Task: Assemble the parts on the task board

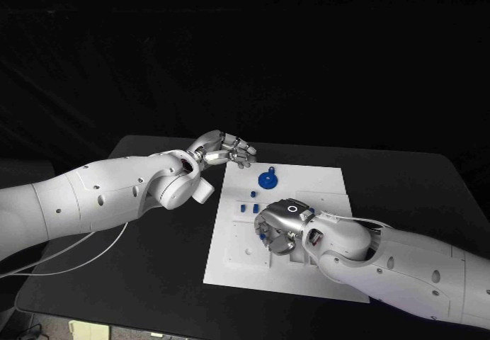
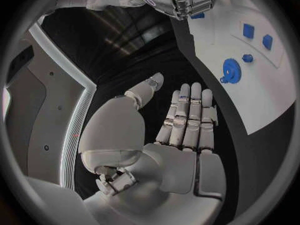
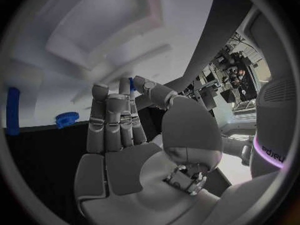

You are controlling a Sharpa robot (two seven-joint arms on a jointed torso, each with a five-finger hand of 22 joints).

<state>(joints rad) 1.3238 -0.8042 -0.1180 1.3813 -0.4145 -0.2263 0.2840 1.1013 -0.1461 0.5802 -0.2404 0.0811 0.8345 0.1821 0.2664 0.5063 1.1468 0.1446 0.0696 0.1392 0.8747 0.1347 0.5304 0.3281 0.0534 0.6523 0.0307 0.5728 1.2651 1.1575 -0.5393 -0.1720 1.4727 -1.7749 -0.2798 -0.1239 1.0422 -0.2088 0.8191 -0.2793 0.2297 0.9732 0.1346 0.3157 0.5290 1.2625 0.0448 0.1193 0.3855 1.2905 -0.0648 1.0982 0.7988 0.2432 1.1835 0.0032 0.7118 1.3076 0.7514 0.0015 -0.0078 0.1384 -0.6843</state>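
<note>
Lying mid-table, the white task board (image 1: 296,273) carries recessed cut-outs and, toward its far end, a round blue part (image 1: 268,180) plus small blue pieces (image 1: 248,207). Over the board's middle hangs the right hand (image 1: 280,228), fingers curled, holding nothing. The left hand (image 1: 226,149) hovers off the far-left corner, fingers extended and empty.

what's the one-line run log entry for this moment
left hand: open, off board's far-left corner | right hand: over task board, grip unclear | blue round part: on board, untouched
</note>
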